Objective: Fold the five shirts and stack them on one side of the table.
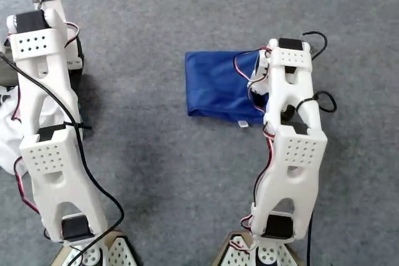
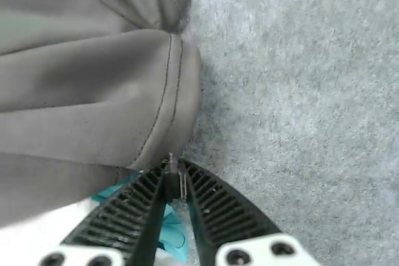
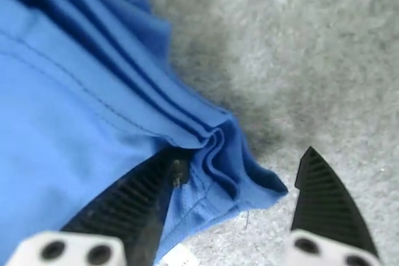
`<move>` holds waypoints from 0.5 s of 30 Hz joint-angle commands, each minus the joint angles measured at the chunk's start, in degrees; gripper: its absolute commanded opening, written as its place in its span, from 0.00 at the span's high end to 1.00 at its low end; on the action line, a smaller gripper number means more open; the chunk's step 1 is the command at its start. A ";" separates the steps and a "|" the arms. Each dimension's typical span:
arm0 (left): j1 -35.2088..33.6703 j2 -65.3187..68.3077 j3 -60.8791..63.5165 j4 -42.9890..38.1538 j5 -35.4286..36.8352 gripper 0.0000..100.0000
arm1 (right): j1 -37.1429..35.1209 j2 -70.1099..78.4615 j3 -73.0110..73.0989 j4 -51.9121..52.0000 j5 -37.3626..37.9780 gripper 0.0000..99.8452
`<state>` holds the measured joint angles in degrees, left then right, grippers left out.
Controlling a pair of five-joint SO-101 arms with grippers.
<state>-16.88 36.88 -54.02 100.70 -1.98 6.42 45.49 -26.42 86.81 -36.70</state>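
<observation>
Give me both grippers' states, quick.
Left gripper: shut, tips at the grey shirt's hem; a pinch cannot be told.
Right gripper: open, straddling the blue shirt's corner.

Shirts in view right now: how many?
4. A folded blue shirt lies in the middle of the table. A grey shirt, a teal shirt and a white shirt are bunched together at its left edge. A fifth may be hidden in that pile.

A grey, felt-like tabletop [image 1: 156,172] lies under me. A folded blue shirt [image 3: 75,91] rests flat on it, one corner between my right jaws. Just past my left jaws' tips a grey shirt [image 2: 81,79] lies bunched, with teal cloth [image 2: 171,235] and white cloth [image 2: 31,228] beneath those jaws.
</observation>
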 commanded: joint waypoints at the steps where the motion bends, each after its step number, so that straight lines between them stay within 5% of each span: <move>1: -0.57 -4.57 0.04 0.18 -0.62 0.97 | -2.55 2.42 -1.27 0.35 -0.26 0.77; 5: -0.57 -6.77 0.04 0.18 -0.62 0.97 | -2.46 3.56 -1.80 -0.18 1.85 0.95; 15: -1.80 -7.74 0.13 0.18 -0.53 0.97 | 0.00 2.42 -7.60 0.35 7.82 0.99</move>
<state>-17.32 32.66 -54.02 100.70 -1.98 6.51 47.52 -30.55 87.34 -31.43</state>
